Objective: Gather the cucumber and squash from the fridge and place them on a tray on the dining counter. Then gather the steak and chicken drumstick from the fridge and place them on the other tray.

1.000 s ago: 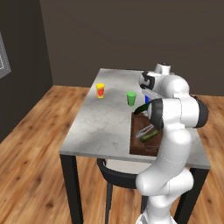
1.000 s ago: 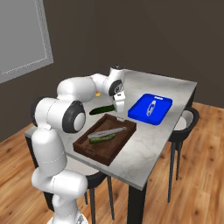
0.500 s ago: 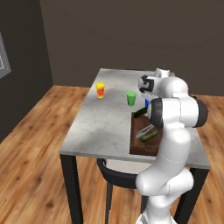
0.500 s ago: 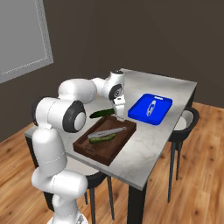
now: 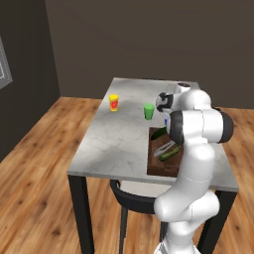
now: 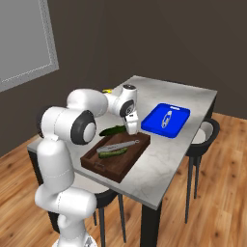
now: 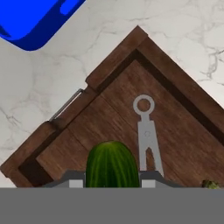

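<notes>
Above the far end of the brown tray (image 6: 101, 163) on the dining counter (image 6: 159, 159), the gripper (image 6: 131, 129) points downward and is clamped on a dark green vegetable (image 6: 112, 130), most likely the squash. In the hand view its rounded, striped end (image 7: 112, 164) sits between the two finger tips, which touch it on both sides; the jaws stand only as wide as the vegetable's own thickness. From the right base view the held piece lies roughly level, sticking out sideways from the gripper over the tray's rim. Inside the tray lie a second, lighter green piece, apparently the cucumber (image 6: 114, 153), and a silver utensil (image 7: 147, 133) with a ring at one end, the two just beside each other. The blue tray (image 6: 165, 120) rests on the marble well apart from the brown one, with a small silver item (image 6: 167, 118) on it that is too small to identify. A yellow cup (image 5: 114, 102) and a green cup (image 5: 149, 111) stand upright on the counter's other side.
</notes>
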Robot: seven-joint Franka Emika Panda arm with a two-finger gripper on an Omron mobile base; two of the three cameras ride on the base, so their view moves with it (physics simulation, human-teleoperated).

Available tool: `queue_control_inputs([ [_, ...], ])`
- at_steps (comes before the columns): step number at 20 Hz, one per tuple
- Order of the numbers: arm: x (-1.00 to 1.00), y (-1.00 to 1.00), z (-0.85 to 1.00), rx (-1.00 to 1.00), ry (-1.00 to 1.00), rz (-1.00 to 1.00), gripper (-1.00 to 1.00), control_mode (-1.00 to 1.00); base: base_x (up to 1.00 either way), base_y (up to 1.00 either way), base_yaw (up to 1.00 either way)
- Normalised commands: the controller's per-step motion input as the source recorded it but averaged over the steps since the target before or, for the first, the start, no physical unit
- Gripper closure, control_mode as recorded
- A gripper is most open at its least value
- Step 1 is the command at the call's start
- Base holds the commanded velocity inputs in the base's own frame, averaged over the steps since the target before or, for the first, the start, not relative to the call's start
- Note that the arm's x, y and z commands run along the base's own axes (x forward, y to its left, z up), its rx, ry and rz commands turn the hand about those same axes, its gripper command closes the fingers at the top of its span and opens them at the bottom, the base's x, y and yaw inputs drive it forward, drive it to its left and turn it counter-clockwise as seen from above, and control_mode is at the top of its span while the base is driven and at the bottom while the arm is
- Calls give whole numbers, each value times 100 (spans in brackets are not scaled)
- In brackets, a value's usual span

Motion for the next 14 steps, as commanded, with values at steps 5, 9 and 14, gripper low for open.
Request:
queue_control_inputs([
  [5,16,0,-30,0,0,0,100,-100,0,0,0],
  [9,25,0,-31,0,0,0,100,-100,0,0,0],
  [14,25,0,-26,0,0,0,100,-100,0,0,0],
])
